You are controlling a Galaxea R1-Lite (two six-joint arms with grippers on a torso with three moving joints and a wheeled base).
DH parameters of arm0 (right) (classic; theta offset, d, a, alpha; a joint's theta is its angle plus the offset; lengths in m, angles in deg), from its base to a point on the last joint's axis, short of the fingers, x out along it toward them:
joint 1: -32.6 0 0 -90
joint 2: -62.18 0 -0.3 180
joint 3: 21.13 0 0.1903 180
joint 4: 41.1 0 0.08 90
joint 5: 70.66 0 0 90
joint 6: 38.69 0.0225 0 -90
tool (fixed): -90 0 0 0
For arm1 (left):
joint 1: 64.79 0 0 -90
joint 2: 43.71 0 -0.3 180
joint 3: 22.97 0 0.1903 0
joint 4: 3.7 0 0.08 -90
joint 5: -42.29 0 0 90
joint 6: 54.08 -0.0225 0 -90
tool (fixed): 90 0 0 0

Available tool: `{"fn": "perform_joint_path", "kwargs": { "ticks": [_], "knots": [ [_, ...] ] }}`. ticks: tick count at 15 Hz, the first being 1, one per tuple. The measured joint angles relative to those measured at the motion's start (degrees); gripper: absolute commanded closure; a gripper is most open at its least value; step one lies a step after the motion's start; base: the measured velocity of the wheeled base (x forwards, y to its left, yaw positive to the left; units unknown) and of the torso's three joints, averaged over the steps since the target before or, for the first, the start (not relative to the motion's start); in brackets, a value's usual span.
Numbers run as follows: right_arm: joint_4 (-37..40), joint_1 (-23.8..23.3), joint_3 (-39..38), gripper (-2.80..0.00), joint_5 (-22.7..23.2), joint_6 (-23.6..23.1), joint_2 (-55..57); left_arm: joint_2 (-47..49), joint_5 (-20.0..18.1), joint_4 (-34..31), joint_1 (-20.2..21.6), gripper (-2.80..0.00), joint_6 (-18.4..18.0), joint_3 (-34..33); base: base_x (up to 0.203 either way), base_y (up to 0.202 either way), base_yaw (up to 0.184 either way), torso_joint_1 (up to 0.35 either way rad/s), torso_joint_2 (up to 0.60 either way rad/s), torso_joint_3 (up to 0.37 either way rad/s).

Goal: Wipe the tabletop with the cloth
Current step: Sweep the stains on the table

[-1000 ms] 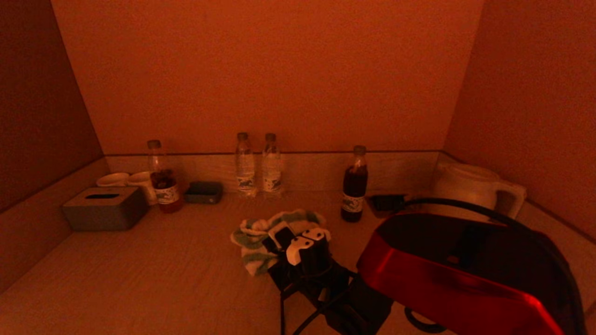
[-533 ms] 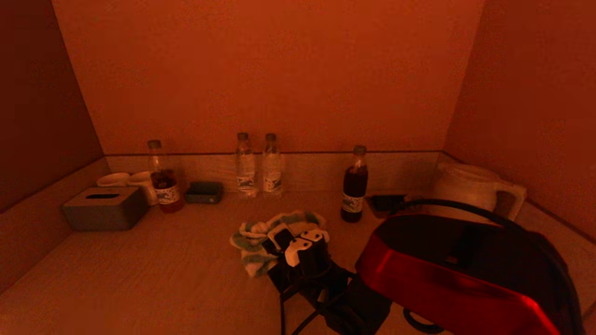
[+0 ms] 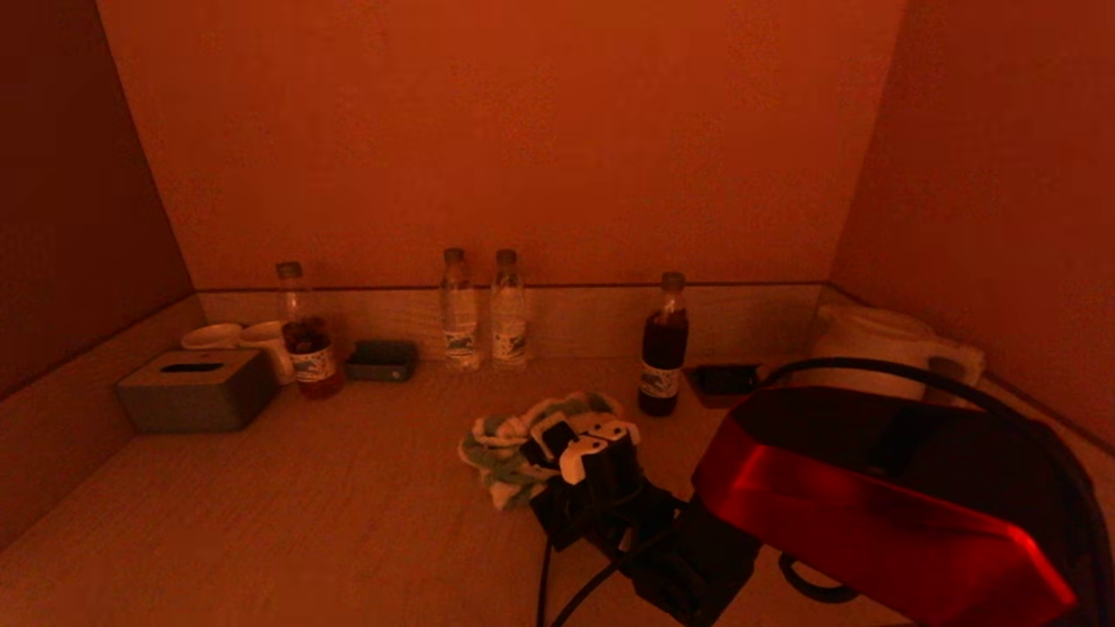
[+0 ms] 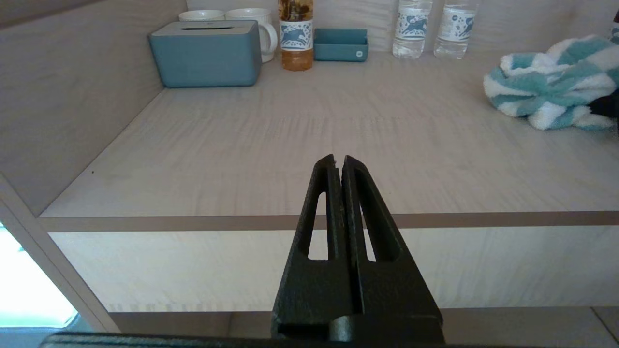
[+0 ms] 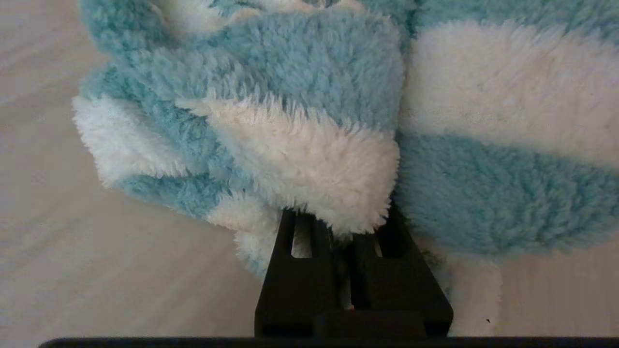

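Observation:
A fluffy blue-and-white striped cloth (image 3: 514,440) lies bunched on the pale wood tabletop (image 3: 305,496), near its middle. My right gripper (image 3: 557,440) is shut on the cloth and presses it against the table; in the right wrist view the cloth (image 5: 309,121) covers the fingertips. The cloth also shows in the left wrist view (image 4: 551,89). My left gripper (image 4: 338,162) is shut and empty, held in front of and above the table's front edge; it does not show in the head view.
Along the back wall stand a tissue box (image 3: 196,390), two mugs (image 3: 235,340), two dark drink bottles (image 3: 305,335) (image 3: 662,348), two water bottles (image 3: 479,309), a small dark tray (image 3: 381,359) and a white kettle (image 3: 880,348). Side walls close in both ends.
My right gripper has dragged the cloth to the right across the tabletop, toward the right-hand dark bottle.

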Motion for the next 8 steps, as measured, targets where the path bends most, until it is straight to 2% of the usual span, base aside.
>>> {"fn": "perform_joint_path", "kwargs": {
  "ticks": [8],
  "knots": [
    [0.0,-2.9,-2.1,0.0,-0.5,0.0,-1.7,0.0,0.0,0.0,0.0,0.0,0.0,0.0,0.0,0.0,0.0,0.0,0.0,0.0]
  ]
}}
